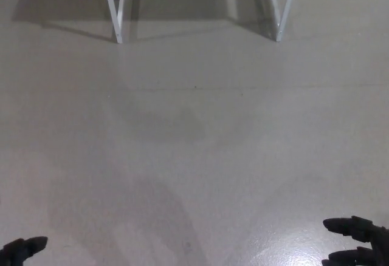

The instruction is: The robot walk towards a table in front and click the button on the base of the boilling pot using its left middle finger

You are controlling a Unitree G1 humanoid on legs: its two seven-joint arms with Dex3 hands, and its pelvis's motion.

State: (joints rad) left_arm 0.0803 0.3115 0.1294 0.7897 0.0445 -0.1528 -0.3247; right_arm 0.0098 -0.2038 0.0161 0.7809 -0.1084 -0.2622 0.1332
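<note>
Near edge: left hand (23,249), only a tip in view, state unclear; right hand (358,240), fingers apart, empty. Far: white table legs (115,8) across bare floor (194,132). Pot and button are probably above frame. Walk straight, centred between the legs.

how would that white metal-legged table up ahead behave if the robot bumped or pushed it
Only the thin white table legs show, at the frame's top. Their slim build suggests a fairly light frame, so it might slide on the smooth, glossy grey floor. The tabletop is out of view, so its load and tipping risk are unclear.
</note>
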